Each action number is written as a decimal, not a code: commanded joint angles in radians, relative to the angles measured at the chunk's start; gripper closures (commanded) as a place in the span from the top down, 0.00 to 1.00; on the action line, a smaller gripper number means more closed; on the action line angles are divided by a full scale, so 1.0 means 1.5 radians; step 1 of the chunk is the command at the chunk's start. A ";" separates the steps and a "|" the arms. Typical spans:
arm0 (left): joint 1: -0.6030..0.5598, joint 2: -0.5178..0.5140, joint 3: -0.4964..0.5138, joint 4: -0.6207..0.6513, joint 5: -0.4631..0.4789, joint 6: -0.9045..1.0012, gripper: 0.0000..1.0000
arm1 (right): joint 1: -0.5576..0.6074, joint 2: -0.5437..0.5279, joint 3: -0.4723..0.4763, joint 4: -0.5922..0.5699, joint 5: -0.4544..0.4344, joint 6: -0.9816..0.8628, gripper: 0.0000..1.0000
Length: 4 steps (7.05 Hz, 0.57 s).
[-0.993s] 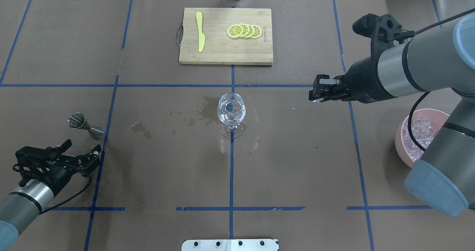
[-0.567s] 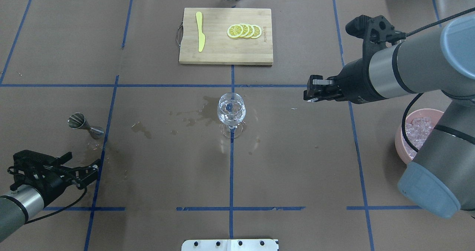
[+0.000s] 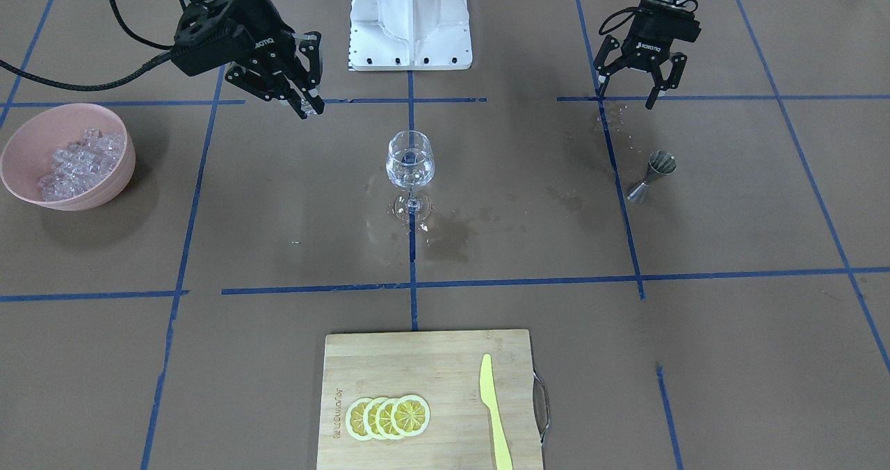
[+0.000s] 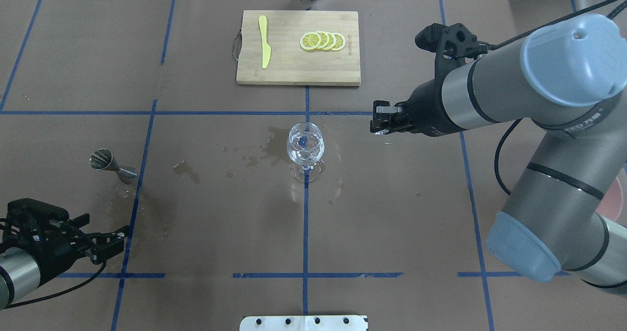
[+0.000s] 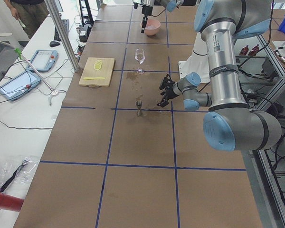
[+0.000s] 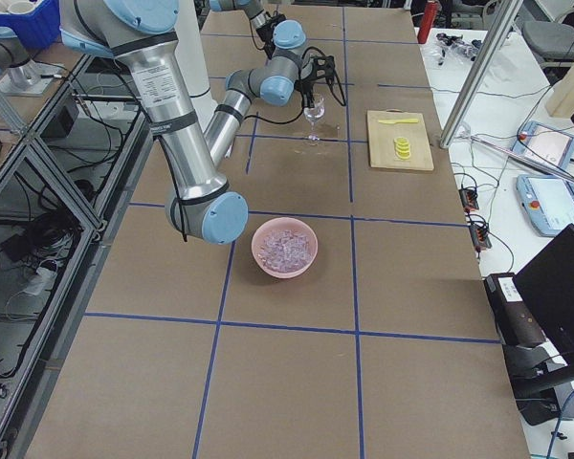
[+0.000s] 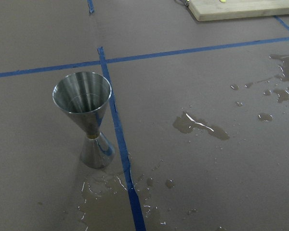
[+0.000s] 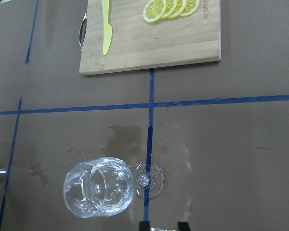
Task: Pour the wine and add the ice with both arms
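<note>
The clear stemmed wine glass (image 4: pixel 304 145) stands at the table's middle, also in the front view (image 3: pixel 410 158) and the right wrist view (image 8: pixel 98 188). My right gripper (image 4: pixel 377 125) hovers right of the glass, high above the table, shut on a small clear ice cube (image 3: pixel 315 108). The ice heap (image 3: pixel 76 158) lies in a pink bowl (image 3: pixel 21 178), which my right arm mostly hides in the overhead view. My left gripper (image 4: pixel 111 239) is open and empty, low at the near left. A steel jigger (image 4: pixel 103 159) stands upright ahead of it, also in the left wrist view (image 7: pixel 86 115).
A wooden cutting board (image 4: pixel 294 71) at the far middle carries a yellow knife (image 4: pixel 264 42) and lemon slices (image 4: pixel 322 41). Wet spill patches (image 4: pixel 254 154) (image 7: pixel 106 202) lie left of the glass, and more around the jigger. A white base block (image 3: pixel 409 18) stands on the robot's side.
My right gripper has moved left toward the glass with the ice cube in it. My left gripper has drawn back toward the robot, away from the jigger, still open.
</note>
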State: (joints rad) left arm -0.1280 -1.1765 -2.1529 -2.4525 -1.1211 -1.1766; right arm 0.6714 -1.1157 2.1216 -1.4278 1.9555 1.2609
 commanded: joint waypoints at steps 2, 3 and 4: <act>-0.003 0.015 -0.021 0.009 -0.030 0.001 0.99 | -0.012 0.043 -0.037 0.012 -0.009 0.015 0.00; -0.005 0.016 -0.029 0.009 -0.056 0.002 0.99 | -0.017 0.067 -0.074 0.042 -0.011 0.019 0.00; -0.013 0.026 -0.039 0.009 -0.070 0.015 0.99 | -0.024 0.100 -0.118 0.052 -0.020 0.020 0.00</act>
State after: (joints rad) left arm -0.1371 -1.1504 -2.1955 -2.4392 -1.1972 -1.1690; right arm 0.6460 -1.0162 2.0142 -1.3769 1.9368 1.2871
